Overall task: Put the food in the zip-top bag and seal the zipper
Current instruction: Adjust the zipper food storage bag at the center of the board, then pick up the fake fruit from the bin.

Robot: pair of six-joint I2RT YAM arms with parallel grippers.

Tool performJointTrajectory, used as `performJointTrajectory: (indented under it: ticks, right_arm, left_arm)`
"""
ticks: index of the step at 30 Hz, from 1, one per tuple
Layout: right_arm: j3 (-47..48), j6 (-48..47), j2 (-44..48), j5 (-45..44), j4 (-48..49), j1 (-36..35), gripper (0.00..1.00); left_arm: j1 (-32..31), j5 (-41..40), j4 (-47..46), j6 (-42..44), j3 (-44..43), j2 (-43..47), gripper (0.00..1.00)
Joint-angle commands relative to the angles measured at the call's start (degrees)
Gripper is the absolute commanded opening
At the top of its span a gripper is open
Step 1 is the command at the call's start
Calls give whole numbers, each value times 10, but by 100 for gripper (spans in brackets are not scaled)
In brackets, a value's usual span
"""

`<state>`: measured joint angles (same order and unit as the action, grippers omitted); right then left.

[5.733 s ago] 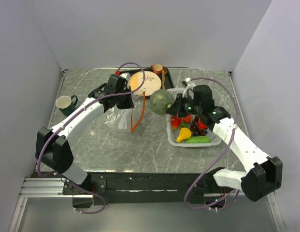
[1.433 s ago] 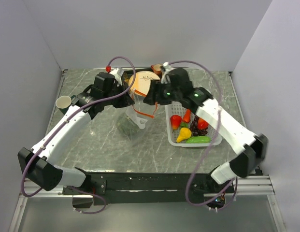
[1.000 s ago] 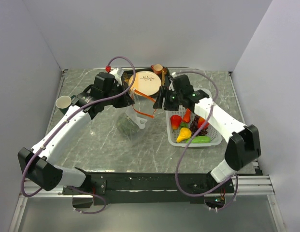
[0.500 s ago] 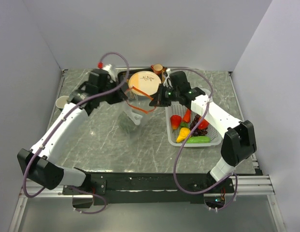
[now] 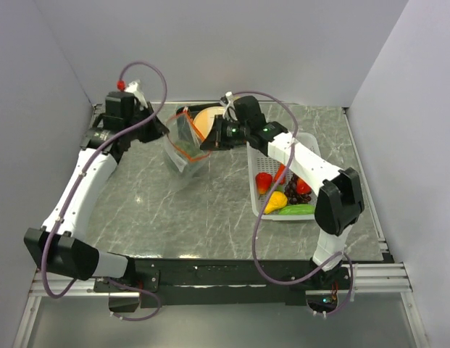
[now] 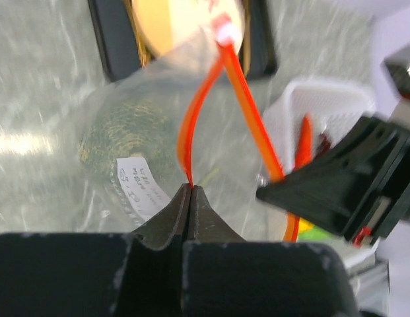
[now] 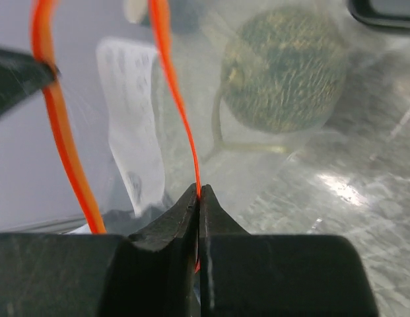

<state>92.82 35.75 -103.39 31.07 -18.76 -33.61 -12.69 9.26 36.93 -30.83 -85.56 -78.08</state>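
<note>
The left claw (image 6: 190, 191) is clamped tight on one side of the orange-red zipper (image 6: 185, 142), its two fingertips pressed together with the strip running up from between them. Opposite, the right claw (image 7: 198, 195) pinches the other side of the zipper just as firmly, so the mouth of the clear bag (image 5: 182, 148) is held apart between the two arms. In the left wrist view the two strips join at the far end of the bag.

Just below both claws, inside the bag, lies the round green melon (image 7: 284, 69), beside a white printed label (image 7: 132, 112). The overhead view shows the bag hanging between the claws at the back of the grey marbled table (image 5: 174, 210); whether its bottom touches the surface cannot be told.

Behind the bag sits a tan plate (image 5: 208, 119) on a black tray (image 6: 105, 39). To the right, well apart from the bag, a white mesh basket (image 5: 311, 214) holds the remaining food: red pieces (image 5: 263, 181), a yellow pear (image 5: 275, 201), dark grapes (image 5: 290, 192), a green cucumber (image 5: 297, 209) and a carrot (image 6: 304, 142).
</note>
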Motion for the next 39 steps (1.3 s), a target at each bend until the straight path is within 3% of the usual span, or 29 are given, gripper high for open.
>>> performJointTrajectory:
  ticks: [1,6,7,8,13,14,18,19,22,31,33,39]
  right_arm:
    - [-25,-9,-38,-14,-27,2,12]
    - [-80,-18,-20,-52,-25,2,25]
    - [-86,-19,-2,-66,-21,4,31]
    - [-91,-21,9,-77,-23,6,44]
    - [-118,-42,99,-135,-43,42,58]
    - [-123,-45,115,-144,-45,50,68]
    - [-161,-60,191,-193,-78,98,70]
    - [-167,-64,212,-232,-107,118,75]
    - [-185,-78,231,-295,-170,155,75]
    - [-279,-66,310,-390,-239,171,76]
    - [-290,-52,326,-444,-256,178,81]
    - [-311,-69,354,-397,-264,213,83]
  left_arm:
    - [-1,75,-42,-2,64,-10,1]
    - [-2,102,-52,-2,90,-16,1]
    - [-2,106,-53,-1,89,-16,1]
    - [-2,116,-55,1,87,-18,1]
    - [-4,159,-70,1,77,-23,1]
    - [-5,172,-74,-3,76,-23,1]
    - [-15,190,-85,-8,65,-30,1]
    - [-21,191,-86,-9,59,-36,1]
    - [-35,194,-90,-11,54,-46,1]
    - [-62,180,-92,-13,56,-65,1]
    - [-63,178,-88,-9,52,-66,1]
    - [-66,185,-93,-13,54,-71,1]
